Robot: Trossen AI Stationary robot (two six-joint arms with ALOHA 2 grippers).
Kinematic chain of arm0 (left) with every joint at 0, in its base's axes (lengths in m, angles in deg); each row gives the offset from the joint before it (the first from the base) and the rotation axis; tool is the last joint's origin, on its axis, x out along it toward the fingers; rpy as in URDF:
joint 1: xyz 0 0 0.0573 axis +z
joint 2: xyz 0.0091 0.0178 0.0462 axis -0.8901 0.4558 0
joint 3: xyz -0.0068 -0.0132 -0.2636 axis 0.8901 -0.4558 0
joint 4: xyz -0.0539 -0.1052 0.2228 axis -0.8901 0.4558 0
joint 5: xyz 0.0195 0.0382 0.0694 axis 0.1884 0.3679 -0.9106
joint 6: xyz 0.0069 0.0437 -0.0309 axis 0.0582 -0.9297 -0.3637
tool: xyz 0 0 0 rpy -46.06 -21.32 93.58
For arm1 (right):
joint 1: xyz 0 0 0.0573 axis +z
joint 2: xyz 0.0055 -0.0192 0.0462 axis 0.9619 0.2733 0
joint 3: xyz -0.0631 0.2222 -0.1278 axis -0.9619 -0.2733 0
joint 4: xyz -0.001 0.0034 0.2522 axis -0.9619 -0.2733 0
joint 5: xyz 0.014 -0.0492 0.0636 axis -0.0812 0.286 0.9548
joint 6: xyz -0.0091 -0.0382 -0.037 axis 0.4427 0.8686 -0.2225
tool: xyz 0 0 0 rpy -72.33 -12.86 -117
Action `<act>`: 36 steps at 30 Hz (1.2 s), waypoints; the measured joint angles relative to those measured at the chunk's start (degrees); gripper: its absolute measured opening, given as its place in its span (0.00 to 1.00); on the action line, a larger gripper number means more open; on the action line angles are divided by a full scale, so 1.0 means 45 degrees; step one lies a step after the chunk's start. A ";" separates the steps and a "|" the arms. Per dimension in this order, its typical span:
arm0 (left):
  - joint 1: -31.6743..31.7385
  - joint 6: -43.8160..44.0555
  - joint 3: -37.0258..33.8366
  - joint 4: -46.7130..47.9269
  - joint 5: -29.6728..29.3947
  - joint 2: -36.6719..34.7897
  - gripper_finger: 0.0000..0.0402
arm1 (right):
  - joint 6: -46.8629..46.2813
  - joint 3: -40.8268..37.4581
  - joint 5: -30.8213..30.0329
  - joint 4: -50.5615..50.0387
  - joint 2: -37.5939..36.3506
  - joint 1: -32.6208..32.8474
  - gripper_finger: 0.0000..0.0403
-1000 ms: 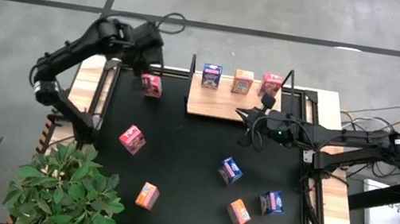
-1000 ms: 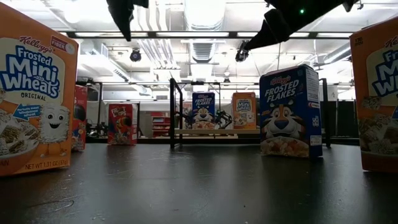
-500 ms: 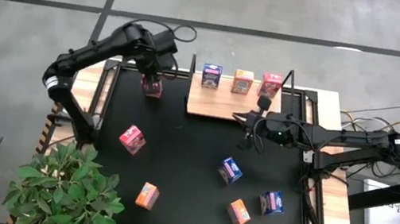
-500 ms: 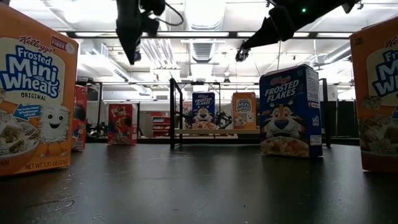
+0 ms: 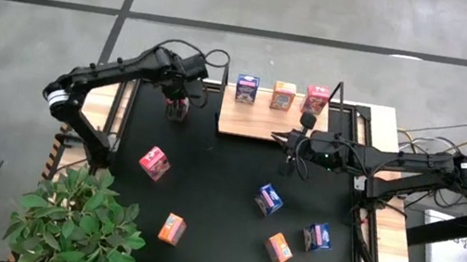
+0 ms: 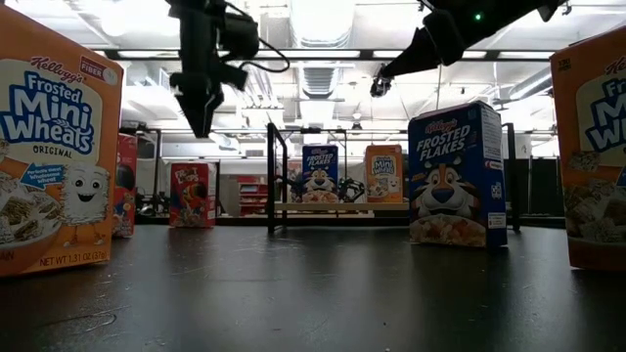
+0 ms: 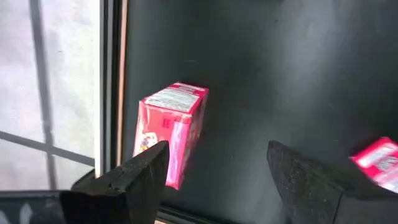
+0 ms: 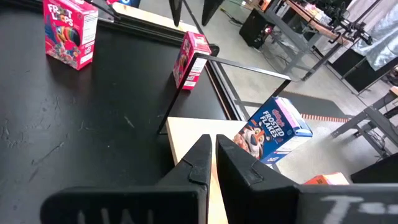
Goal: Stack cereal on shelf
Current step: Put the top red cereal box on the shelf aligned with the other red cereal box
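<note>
Hovering above a red-pink cereal box (image 5: 178,108) near the far left corner of the black tabletop (image 5: 225,186), the left end effector (image 5: 181,94) has its fingers spread wide, released, with nothing between them; its wrist view shows that box (image 7: 171,129) standing close to the tabletop's left edge, apart from both fingers (image 7: 127,180). The shelf (image 5: 258,121) sits against the far edge, near the middle, and carries three boxes in a row: blue (image 5: 247,88), orange (image 5: 283,96) and red-pink (image 5: 316,98). The right end effector (image 5: 287,139) hangs over the shelf's near edge, clenched shut on nothing, its fingers (image 8: 208,158) pressed together above the light board. Open tabletop lies between the shelf and the loose boxes: a second red-pink box (image 5: 154,163) toward the left edge, an orange box (image 5: 172,229) near the front left, a blue box (image 5: 269,199) around the middle, and an orange box (image 5: 278,247) just beside another blue box (image 5: 317,237) toward the front right. A potted plant (image 5: 78,224) overhangs the front left corner. In the low view, the nearest boxes at both sides are cut off by the picture's edges.
</note>
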 joint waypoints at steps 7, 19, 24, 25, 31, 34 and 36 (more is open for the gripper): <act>0.0481 -0.0084 -0.1143 -0.1532 -0.0601 0.0000 0.63 | 0.0109 0.0000 -0.0001 0.0005 0.0000 0.0003 0.03; 0.1466 -0.0209 -0.2131 -0.2888 -0.0917 0.0005 0.69 | 0.0313 0.0000 -0.0005 0.0005 0.0000 0.0005 0.03; 0.1788 -0.0606 -0.2345 -0.3302 -0.0778 0.0005 0.73 | 0.0318 0.0000 -0.0005 0.0000 0.0000 0.0005 0.03; 0.1843 -0.0684 -0.2414 -0.3371 -0.0714 0.0005 0.73 | 0.0318 0.0000 -0.0006 -0.0001 0.0000 0.0005 0.03; 0.2083 -0.0964 -0.3150 -0.4033 -0.0577 0.0024 0.70 | 0.0318 0.0000 -0.0010 -0.0061 0.0005 0.0005 0.03; 0.2067 -0.0967 -0.3248 -0.4067 -0.0572 0.0024 0.66 | 0.0323 0.0000 -0.0010 -0.0058 0.0005 0.0005 0.03; 0.2059 -0.0964 -0.3275 -0.4075 -0.0562 0.0024 0.61 | 0.0335 0.0000 -0.0010 -0.0058 0.0005 0.0005 0.03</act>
